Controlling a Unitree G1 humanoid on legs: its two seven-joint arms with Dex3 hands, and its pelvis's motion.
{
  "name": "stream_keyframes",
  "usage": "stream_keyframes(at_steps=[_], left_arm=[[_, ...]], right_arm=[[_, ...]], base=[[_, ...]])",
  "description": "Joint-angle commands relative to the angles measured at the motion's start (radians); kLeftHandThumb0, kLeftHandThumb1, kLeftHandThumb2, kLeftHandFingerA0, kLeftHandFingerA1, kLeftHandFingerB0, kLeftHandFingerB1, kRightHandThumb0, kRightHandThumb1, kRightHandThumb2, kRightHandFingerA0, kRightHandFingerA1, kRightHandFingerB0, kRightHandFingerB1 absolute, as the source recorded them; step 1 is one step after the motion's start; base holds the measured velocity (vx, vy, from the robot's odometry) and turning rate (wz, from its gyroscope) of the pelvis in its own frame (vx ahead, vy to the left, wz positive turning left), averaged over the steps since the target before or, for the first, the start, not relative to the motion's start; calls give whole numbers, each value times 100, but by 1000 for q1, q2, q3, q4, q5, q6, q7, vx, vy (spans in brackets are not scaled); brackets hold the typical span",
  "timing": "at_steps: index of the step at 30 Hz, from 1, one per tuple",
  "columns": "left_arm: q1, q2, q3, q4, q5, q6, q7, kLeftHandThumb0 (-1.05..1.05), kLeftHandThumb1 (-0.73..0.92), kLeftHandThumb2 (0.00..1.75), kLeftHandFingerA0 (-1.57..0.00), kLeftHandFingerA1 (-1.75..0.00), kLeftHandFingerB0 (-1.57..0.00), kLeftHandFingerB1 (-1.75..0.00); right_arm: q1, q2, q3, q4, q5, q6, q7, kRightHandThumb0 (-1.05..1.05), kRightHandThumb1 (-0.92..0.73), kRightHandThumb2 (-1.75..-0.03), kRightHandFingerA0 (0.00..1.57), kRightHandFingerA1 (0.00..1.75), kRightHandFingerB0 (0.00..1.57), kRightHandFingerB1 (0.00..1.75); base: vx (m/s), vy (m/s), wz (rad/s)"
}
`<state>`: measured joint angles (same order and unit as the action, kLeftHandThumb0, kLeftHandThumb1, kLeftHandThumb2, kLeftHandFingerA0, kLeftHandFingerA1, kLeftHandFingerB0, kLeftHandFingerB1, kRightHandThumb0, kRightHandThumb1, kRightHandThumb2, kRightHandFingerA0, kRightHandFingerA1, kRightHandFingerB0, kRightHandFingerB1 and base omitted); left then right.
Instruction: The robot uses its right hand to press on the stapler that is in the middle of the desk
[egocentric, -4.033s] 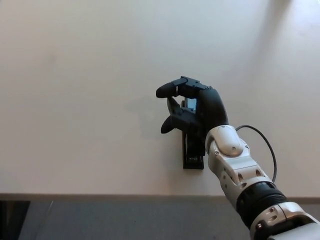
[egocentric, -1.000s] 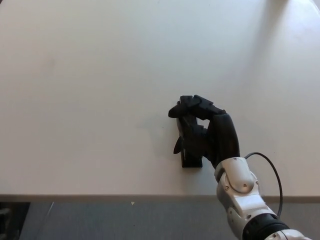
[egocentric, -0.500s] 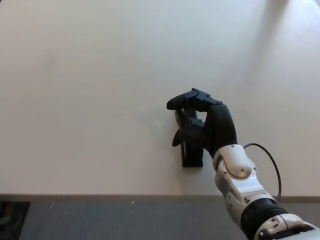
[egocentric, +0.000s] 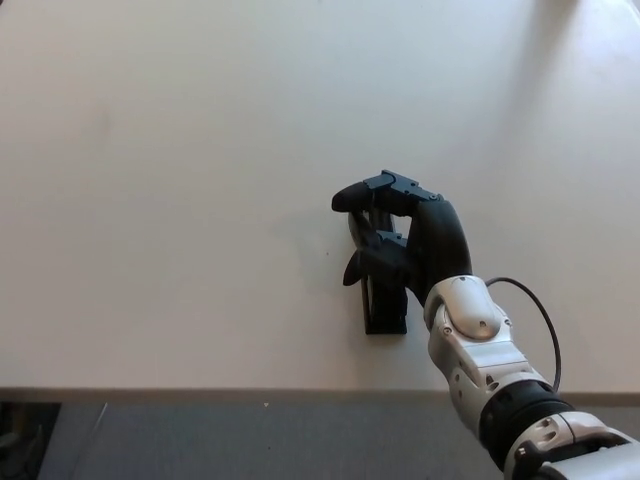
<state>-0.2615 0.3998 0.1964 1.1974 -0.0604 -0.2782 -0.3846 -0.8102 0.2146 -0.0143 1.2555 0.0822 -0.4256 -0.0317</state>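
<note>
The stapler is black and narrow, lying flat on the pale desk near its front edge. Its length runs away from the robot, with the near end in plain view. The far end is hidden under the right hand, so contact cannot be told.

Black right hand, silver-white forearm, thin black cable.
</note>
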Motion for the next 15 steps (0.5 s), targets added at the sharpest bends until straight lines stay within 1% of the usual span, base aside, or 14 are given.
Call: stream_keyframes(at_steps=[1,5,15], left_arm=[[-14,58,19,15,-6,7,2,-44,92,103,0,-27,0,-26],[-15,57,21,15,-4,7,2,-44,92,103,0,-27,0,-26],[-102,65,25,25,-4,28,12,-44,92,103,0,-27,0,-26]], right_arm=[[27,39,-13,73,-19,221,-28,-15,-78,-71,116,132,75,118],[27,38,-15,73,-20,223,-27,-15,-78,-71,116,132,75,118],[-56,17,-39,71,-16,244,-22,-15,-78,-71,116,132,75,118]], base=[[0,0,0],[0,0,0],[0,0,0]])
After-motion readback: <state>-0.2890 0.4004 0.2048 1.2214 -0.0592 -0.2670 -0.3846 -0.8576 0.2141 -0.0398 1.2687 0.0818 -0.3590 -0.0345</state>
